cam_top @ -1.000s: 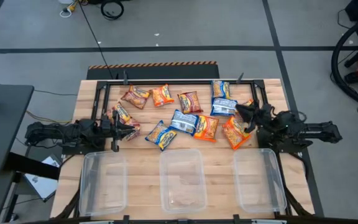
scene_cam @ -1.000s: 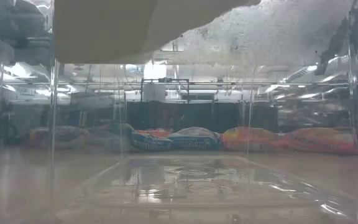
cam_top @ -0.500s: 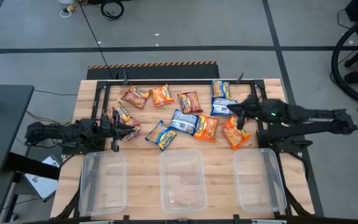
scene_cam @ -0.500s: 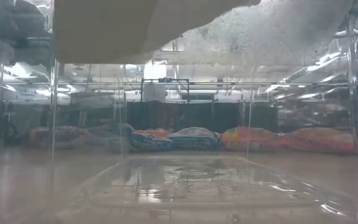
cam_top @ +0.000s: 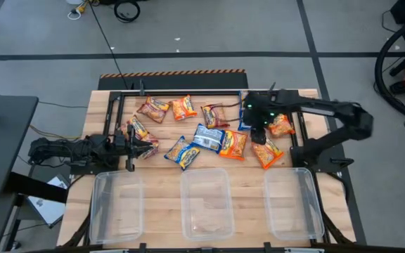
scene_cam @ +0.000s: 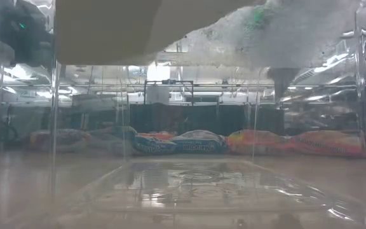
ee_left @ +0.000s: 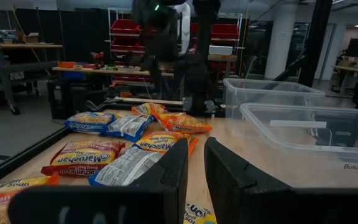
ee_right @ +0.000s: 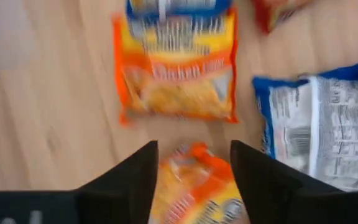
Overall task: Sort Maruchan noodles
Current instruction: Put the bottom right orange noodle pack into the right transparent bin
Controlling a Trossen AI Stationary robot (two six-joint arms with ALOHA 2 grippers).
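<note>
1. The right gripper (cam_top: 257, 125) hangs with jaws spread over an orange packet (ee_right: 191, 186) among the Maruchan noodles (cam_top: 209, 130) strewn across the desk (cam_top: 245, 190).
2. Centre the jaws on that packet alone, clear of the neighbouring blue-and-white packet (ee_right: 325, 127), before descending.
3. The left gripper (ee_left: 194, 171) waits raised at the desk's left, jaws narrowly parted, holding nothing.
4. Three clear bins (cam_top: 206, 204) stand unfilled along the near edge.

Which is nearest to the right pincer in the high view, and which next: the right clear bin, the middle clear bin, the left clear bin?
Measured from the right pincer:
1. Right clear bin, table's front right.
2. Middle clear bin, front centre.
3. Left clear bin, front left, farthest.
</note>
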